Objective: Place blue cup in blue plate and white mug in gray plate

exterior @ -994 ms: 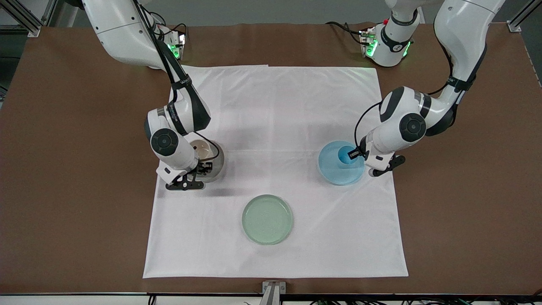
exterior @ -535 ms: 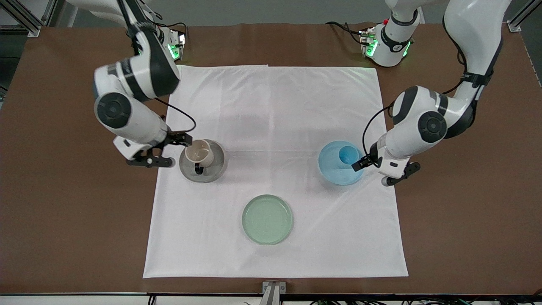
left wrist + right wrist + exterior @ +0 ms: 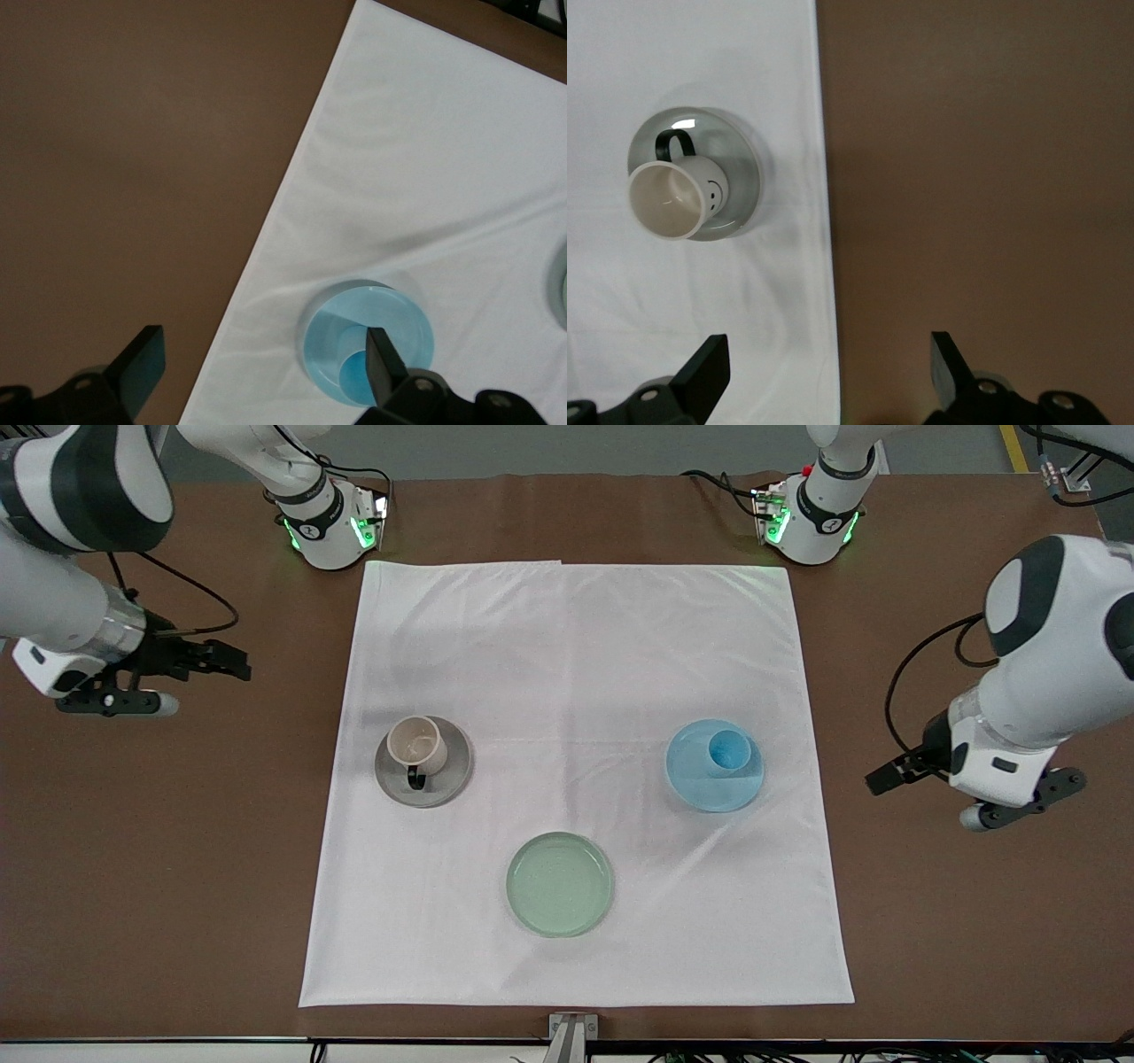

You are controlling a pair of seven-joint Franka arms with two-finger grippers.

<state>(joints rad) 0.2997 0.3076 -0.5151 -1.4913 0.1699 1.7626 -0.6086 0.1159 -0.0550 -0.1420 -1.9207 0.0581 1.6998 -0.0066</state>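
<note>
The blue cup (image 3: 729, 751) stands upright in the blue plate (image 3: 691, 778) on the white cloth, toward the left arm's end. The white mug (image 3: 416, 746) stands on the gray plate (image 3: 454, 769), toward the right arm's end, its black handle pointing to the front camera. My left gripper (image 3: 886, 778) is open and empty over bare brown table beside the cloth. My right gripper (image 3: 229, 662) is open and empty over bare table at the other end. The left wrist view shows the blue plate (image 3: 354, 310) and cup (image 3: 356, 379); the right wrist view shows the mug (image 3: 669, 202) on the gray plate (image 3: 740, 164).
A pale green plate (image 3: 559, 884) lies on the white cloth (image 3: 576, 673), nearer to the front camera than both other plates. Brown table (image 3: 974, 921) surrounds the cloth. The arm bases stand along the table's edge farthest from the front camera.
Both arms have drawn away from the plates and outward over the bare table, the right from the mug, the left from the blue cup. Both cups stay on their plates.
</note>
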